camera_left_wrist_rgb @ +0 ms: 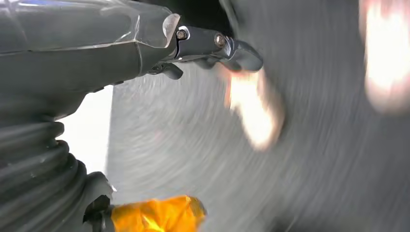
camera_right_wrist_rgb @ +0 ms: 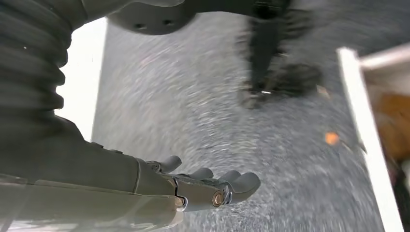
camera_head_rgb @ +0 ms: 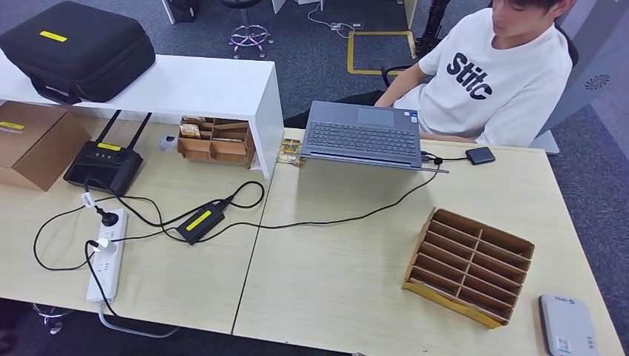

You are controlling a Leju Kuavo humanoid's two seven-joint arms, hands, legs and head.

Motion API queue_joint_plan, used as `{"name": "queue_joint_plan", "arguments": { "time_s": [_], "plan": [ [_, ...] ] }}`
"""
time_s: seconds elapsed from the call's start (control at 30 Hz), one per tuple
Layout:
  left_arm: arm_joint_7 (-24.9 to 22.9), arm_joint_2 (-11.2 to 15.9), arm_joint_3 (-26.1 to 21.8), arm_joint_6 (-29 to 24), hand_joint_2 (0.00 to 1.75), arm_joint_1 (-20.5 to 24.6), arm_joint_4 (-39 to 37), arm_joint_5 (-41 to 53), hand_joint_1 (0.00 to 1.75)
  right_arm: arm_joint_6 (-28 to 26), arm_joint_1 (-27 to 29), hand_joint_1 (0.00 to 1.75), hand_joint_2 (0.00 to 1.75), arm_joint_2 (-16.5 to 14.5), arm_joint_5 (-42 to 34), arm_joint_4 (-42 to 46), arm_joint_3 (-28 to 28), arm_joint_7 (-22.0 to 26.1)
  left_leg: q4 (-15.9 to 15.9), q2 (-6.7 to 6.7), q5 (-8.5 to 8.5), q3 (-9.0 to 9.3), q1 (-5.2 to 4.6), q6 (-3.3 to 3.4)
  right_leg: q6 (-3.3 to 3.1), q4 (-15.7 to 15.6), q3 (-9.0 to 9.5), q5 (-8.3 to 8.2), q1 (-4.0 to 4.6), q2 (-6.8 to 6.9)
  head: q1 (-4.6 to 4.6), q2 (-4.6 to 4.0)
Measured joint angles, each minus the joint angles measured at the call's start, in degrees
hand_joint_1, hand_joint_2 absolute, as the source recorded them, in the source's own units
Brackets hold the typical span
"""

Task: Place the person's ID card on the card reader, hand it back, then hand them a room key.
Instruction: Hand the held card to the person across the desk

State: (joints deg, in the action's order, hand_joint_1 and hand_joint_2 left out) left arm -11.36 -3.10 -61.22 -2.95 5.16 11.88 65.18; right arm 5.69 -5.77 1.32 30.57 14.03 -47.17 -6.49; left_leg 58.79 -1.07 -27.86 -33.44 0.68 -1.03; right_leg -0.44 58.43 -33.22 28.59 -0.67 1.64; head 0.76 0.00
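- You are at the very start, by the look of it: no ID card is visible on the desk [camera_head_rgb: 356,252], in the person's [camera_head_rgb: 489,74] reach, or in either robot hand, so reading, returning and key handover all seem still to do.
- The card reader [camera_head_rgb: 567,325], as you may take the grey flat device to be, lies at the desk's near right corner, just beside the wooden slotted organiser [camera_head_rgb: 469,265]; nothing rests on it.
- No room key can be made out; the organiser's compartments look empty from the head view, though their depths are partly hidden.
- The left robot hand [camera_left_wrist_rgb: 212,48] hangs over blurred grey floor with nothing between its fingers; they look loosely extended, released.
- The right robot hand [camera_right_wrist_rgb: 208,186] likewise hangs over the carpet, fingers stretched out and apart, holding nothing.
- The person sits at the far edge behind an open laptop [camera_head_rgb: 363,137]; a small black device [camera_head_rgb: 481,155] lies just beside it.
- Readable writing: "Stitc" on the person's white shirt. Yellow labels sit on the black case [camera_head_rgb: 74,48], the router [camera_head_rgb: 104,163] and the power brick [camera_head_rgb: 199,221], but their text is too small to read.
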Motion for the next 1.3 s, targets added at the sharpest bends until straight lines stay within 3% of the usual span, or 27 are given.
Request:
{"name": "queue_joint_plan", "arguments": {
  "time_s": [0.07, 0.13, 0.17, 0.2, 0.3, 0.37, 0.43, 0.5, 0.53, 0.6, 0.67, 0.73, 0.77, 0.8, 0.87, 1.03, 1.1, 1.17, 1.3],
  "plan": [
    [-0.59, 1.36, 1.68, 12.56, 1.75, -0.08, -0.01, 2.82, 0.0, 2.0, -0.51, 0.0, 1.75, 0.21, 2.59, -0.2, 2.96, -1.63, 0.0, 0.0, 0.01, 0.02, 0.01, -0.01, 0.0, 0.01, 0.0, 0.0, 0.0, 0.0, 0.0, 0.0],
    [2.69, 2.32, 2.71, 14.4, 1.75, -0.17, 0.03, 2.47, 0.0, 2.1, -0.84, 0.0, 1.75, 0.33, 2.79, -0.33, 5.15, -2.31, 0.0, 0.01, 0.01, 0.05, 0.02, -0.02, -0.01, 0.01, -0.01, 0.0, 0.0, 0.01, 0.01, 0.0],
    [5.4, 2.51, 2.86, 10.85, 1.75, -0.2, 0.06, 1.56, 0.0, 1.39, -0.83, 0.0, 1.75, 0.36, 2.15, -0.39, 5.68, -2.18, 0.0, 0.02, 0.02, 0.06, 0.02, -0.02, -0.01, 0.01, 0.0, 0.0, 0.01, 0.02, 0.01, 0.0],
    [8.48, 2.44, 2.84, 4.84, 1.75, -0.21, 0.09, 0.36, 0.0, 0.45, -0.67, 0.0, 1.75, 0.37, 1.35, -0.46, 5.94, -1.78, 0.0, 0.03, 0.01, 0.06, 0.02, -0.02, -0.01, 0.01, 0.0, 0.0, 0.01, 0.03, 0.01, 0.0],
    [16.57, 0.75, 1.63, -20.9, 1.75, 0.05, 0.11, -4.93, 0.0, -1.8, 0.46, 0.0, 1.75, 0.34, 0.03, -0.73, 5.97, 0.08, 0.0, 0.04, -0.01, 0.05, 0.01, -0.04, 0.0, 0.01, 0.02, 0.01, 0.0, 0.03, 0.01, 0.0],
    [17.31, -0.06, 0.32, -32.51, 1.75, 0.36, 0.04, -7.45, 0.0, -1.9, 1.19, 0.0, 1.75, 0.31, 0.42, -0.91, 6.0, 0.85, 0.0, 0.0, -0.04, 0.04, -0.01, -0.05, 0.0, 0.0, 0.01, 0.01, 0.0, -0.01, 0.0, 0.0],
    [13.71, 0.17, -0.23, -32.54, 0.87, 0.47, -0.06, -7.24, 0.0, -1.17, 1.4, 0.0, 1.75, 0.3, 1.32, -1.02, 6.12, 1.0, 0.0, -0.05, -0.07, 0.04, 0.0, -0.04, 0.01, -0.02, 0.01, 0.01, 0.01, -0.07, -0.01, 0.0],
    [8.37, 0.65, -0.19, -21.2, 0.0, 0.35, -0.1, -5.28, 0.0, -0.1, 1.12, 0.0, 1.75, 0.3, 2.62, -1.07, 6.52, 0.44, 0.0, -0.08, -0.1, 0.04, -0.01, -0.01, 0.02, -0.02, 0.02, 0.02, 0.0, -0.09, -0.01, 0.0],
    [5.73, 0.83, 0.04, -12.19, 0.0, 0.19, -0.12, -3.71, 0.0, 0.46, 0.84, 0.0, 1.75, 0.3, 3.46, -1.07, 6.86, -0.11, 0.0, -0.09, -0.1, 0.05, -0.02, -0.01, 0.02, -0.02, 0.02, 0.02, -0.02, -0.09, 0.0, 0.0],
    [1.89, 1.11, 1.16, 10.95, 0.0, -0.22, -0.2, -0.12, 0.0, 1.4, 0.07, 0.0, 1.75, 0.31, 5.1, -1.07, 7.78, -1.5, 0.0, -0.09, -0.1, 0.07, -0.03, 0.0, 0.02, 0.0, 0.04, 0.02, -0.03, -0.09, 0.01, 0.0],
    [1.02, 1.25, 2.48, 33.04, 0.0, -0.66, -0.25, 1.52, 0.0, 1.34, -0.71, 0.0, 1.75, 0.31, 5.59, -1.07, 8.49, -2.7, 0.0, -0.1, -0.09, 0.11, -0.03, 0.0, 0.02, -0.01, 0.05, 0.02, -0.04, -0.1, -0.01, 0.0],
    [3.18, 0.89, 2.94, 46.19, 0.0, -1.17, 0.08, -0.04, 0.0, 0.09, -0.94, 0.0, 1.75, 0.28, 4.32, -1.08, 8.7, -2.89, 0.03, -0.1, -0.09, 0.15, -0.03, 0.0, 0.02, -0.06, 0.05, 0.02, -0.03, -0.11, -0.03, 0.0],
    [5.67, 0.42, 2.77, 48.07, 0.0, -1.36, 0.44, -1.77, 0.0, -0.75, -0.69, 0.0, 1.75, 0.25, 3.34, -1.09, 8.6, -2.36, 0.04, -0.07, -0.1, 0.16, -0.04, 0.02, 0.03, -0.08, 0.07, 0.02, -0.05, -0.07, -0.03, 0.0],
    [8.72, -0.1, 2.45, 46.64, 0.0, -1.45, 0.82, -3.78, 0.0, -1.47, -0.27, 0.0, 1.75, 0.2, 2.51, -1.11, 8.43, -1.52, 0.05, -0.03, -0.12, 0.15, -0.05, 0.04, 0.03, -0.09, 0.1, 0.03, -0.05, -0.02, -0.03, 0.0],
    [13.92, -1.34, 1.65, 34.79, 0.0, -1.38, 1.26, -6.81, 0.0, -2.29, 0.79, 0.0, 1.75, 0.1, 1.57, -1.18, 8.05, 0.11, 0.04, 0.02, -0.16, 0.15, -0.05, 0.07, 0.05, -0.07, 0.16, 0.04, -0.07, 0.03, -0.01, 0.0],
    [16.07, -4.98, 0.95, -18.17, 0.0, -1.51, 1.14, -7.82, 0.0, -2.73, 2.34, 0.0, 1.75, 0.05, 1.29, -1.33, 7.84, 1.15, 0.02, -0.2, -0.27, 0.23, -0.02, -0.05, 0.06, -0.05, 0.14, 0.06, -0.05, -0.21, -0.01, 0.0],
    [16.09, -6.01, 0.91, -29.07, 0.0, -1.57, 1.09, -7.84, 0.0, -2.78, 2.47, 0.0, 1.75, 0.01, 1.29, -1.36, 7.8, 1.2, 0.02, -0.17, -0.27, 0.23, -0.03, -0.04, 0.06, -0.06, 0.14, 0.07, -0.05, -0.17, -0.01, 0.0],
    [16.1, -6.5, 0.87, -28.46, 0.0, -1.59, 1.08, -7.84, 0.0, -2.82, 2.5, 0.0, 1.75, -0.05, 1.29, -1.36, 7.75, 1.24, 0.02, -0.15, -0.28, 0.23, -0.04, -0.03, 0.06, -0.06, 0.16, 0.08, -0.05, -0.15, 0.01, 0.0],
    [16.14, -6.94, 0.83, -17.25, 0.0, -1.6, 1.05, -7.8, 0.0, -2.85, 2.58, 0.0, 1.75, -0.07, 1.29, -1.36, 7.48, 1.24, 0.02, -0.17, -0.27, 0.24, -0.03, -0.03, 0.06, -0.06, 0.19, 0.07, -0.05, -0.18, -0.01, 0.0]
  ]
}}
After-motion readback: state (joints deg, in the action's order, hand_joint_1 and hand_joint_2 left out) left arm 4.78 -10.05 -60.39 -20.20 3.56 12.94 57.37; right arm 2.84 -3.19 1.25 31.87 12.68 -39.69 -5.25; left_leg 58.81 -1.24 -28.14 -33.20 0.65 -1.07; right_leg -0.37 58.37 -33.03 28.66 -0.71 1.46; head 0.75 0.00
